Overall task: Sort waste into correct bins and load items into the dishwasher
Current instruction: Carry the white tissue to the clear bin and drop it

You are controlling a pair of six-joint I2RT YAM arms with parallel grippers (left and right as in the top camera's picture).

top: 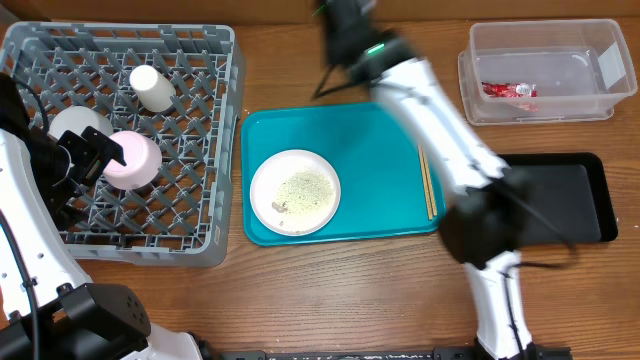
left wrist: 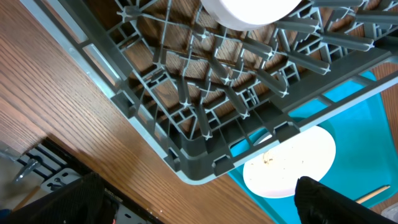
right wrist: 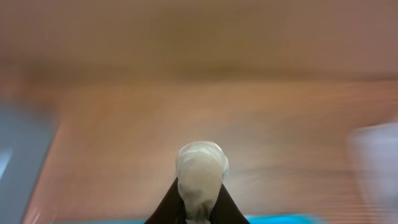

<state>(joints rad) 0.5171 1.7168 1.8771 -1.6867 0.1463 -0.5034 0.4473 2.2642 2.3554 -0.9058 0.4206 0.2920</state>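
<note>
My right gripper (right wrist: pixel 198 210) is shut on a small white paper wad (right wrist: pixel 200 169), held above the wood just past the teal tray's (top: pixel 380 140) back edge; this view is blurred. From overhead the right gripper (top: pixel 330 80) is dark and smeared, and the wad is hidden. The white plate (top: pixel 295 190) with rice-like bits lies on the teal tray, with the chopsticks (top: pixel 428 185) at the tray's right side. The grey dishwasher rack (top: pixel 190 60) holds a white cup (top: pixel 152 87) and a pale bowl (top: pixel 135 160). My left gripper (top: pixel 95 150) hangs open over the rack, empty.
A clear tub (top: pixel 545 75) at the back right holds a red-and-white wrapper (top: pixel 508 91). A shallow black tray (top: pixel 565 195) lies right of the teal tray, partly under my right arm. In the left wrist view the rack's corner (left wrist: pixel 186 162) overhangs the plate (left wrist: pixel 292 162).
</note>
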